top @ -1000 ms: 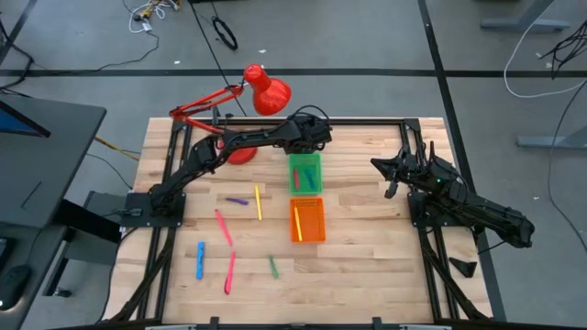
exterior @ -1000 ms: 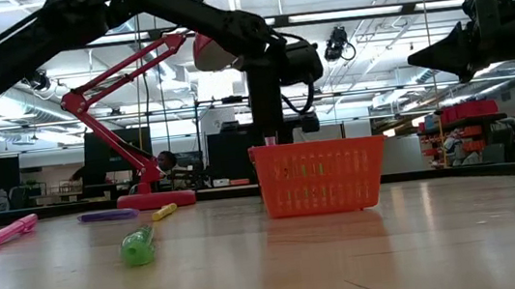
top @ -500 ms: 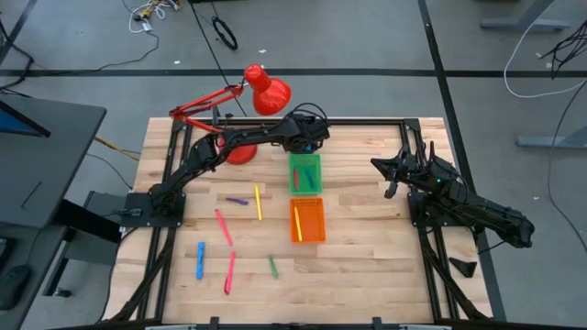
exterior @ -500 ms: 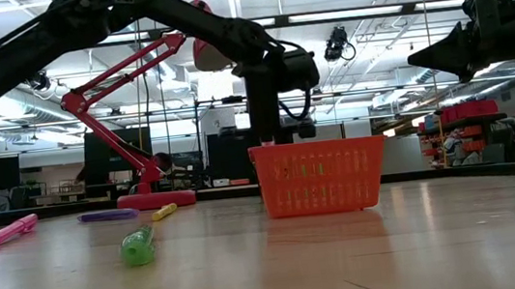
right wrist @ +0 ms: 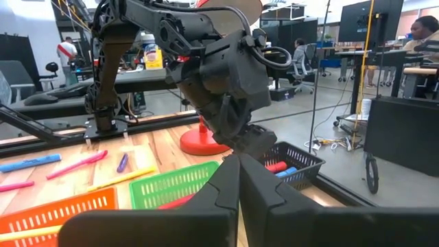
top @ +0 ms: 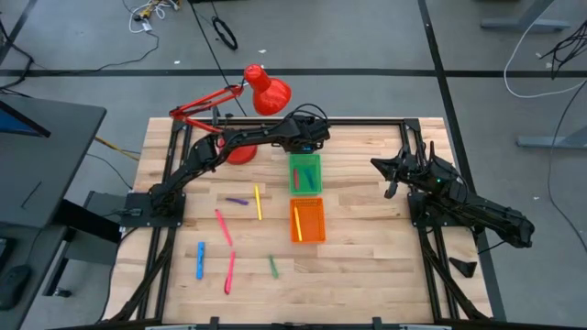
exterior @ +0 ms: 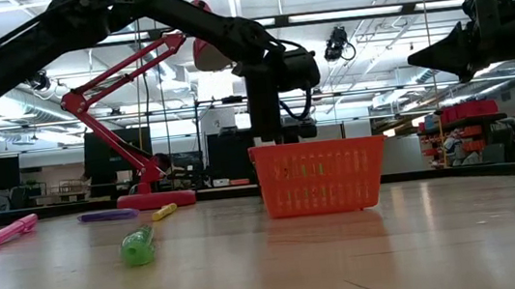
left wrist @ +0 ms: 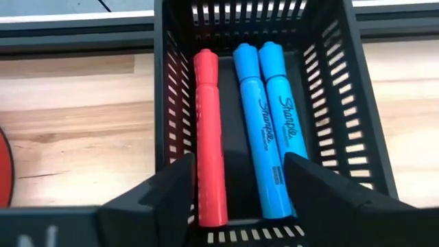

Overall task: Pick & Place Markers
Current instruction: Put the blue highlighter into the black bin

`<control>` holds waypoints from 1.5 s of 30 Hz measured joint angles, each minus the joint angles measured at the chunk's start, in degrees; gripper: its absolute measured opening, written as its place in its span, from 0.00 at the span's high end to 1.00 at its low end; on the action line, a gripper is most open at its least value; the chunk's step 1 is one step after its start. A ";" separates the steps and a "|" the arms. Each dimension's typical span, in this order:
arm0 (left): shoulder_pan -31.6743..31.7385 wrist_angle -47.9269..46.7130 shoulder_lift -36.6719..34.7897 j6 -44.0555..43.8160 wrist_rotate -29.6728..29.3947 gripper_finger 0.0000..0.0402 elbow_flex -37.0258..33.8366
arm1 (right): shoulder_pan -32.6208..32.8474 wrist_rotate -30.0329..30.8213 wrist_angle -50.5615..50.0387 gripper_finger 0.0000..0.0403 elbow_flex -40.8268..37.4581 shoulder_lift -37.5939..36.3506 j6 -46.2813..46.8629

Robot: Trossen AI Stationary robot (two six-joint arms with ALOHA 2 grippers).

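Note:
In the left wrist view a black tray [left wrist: 343, 103] holds a red marker [left wrist: 208, 130] and two blue markers [left wrist: 267, 130] lying flat side by side on its floor. My left gripper [left wrist: 236, 199] hangs open above the tray's near end, at the table's far middle [top: 310, 139], and touches nothing. Loose markers lie on the table's left half: purple [top: 238, 200], yellow [top: 258, 203], pink [top: 223, 226], blue [top: 200, 259], a second pink [top: 229, 271] and green [top: 272, 266]. My right gripper [right wrist: 239, 185] waits shut at the right side [top: 378, 166].
A green tray [top: 305, 174] and an orange tray [top: 308, 221] stand in a row nearer than the black one, each with markers in it. A red desk lamp [top: 261, 90] stands at the far edge beside my left arm. Bare wood lies near the front right.
My left gripper has opened while staying over the black tray. The reddish marker tip that showed below its fingers in the low view a second ago no longer shows there.

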 joint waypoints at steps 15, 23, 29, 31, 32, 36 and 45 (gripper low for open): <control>-3.20 -4.99 -3.43 9.03 9.47 0.41 1.25 | 0.00 0.00 0.00 0.97 0.00 0.01 0.02; -6.64 -15.66 -5.07 11.29 11.68 0.36 1.27 | 0.00 0.01 0.02 0.97 0.00 0.00 0.02; -9.67 -19.64 -7.47 19.16 13.73 0.32 1.27 | 0.02 0.00 0.00 0.97 0.00 0.00 0.02; -10.76 -20.46 -8.43 23.17 14.97 0.31 1.27 | 0.00 -0.02 0.00 0.97 0.00 0.00 0.02; -11.30 -21.08 -9.09 25.29 15.58 0.31 1.27 | 0.02 -0.02 0.00 0.97 0.00 0.00 0.02; -13.37 -24.46 -10.93 34.21 18.25 0.31 1.31 | 0.00 -0.01 0.00 0.97 0.00 0.00 0.02; -18.87 -30.57 -15.60 53.51 23.50 0.31 1.25 | 0.02 -0.02 0.00 0.97 0.00 0.02 0.00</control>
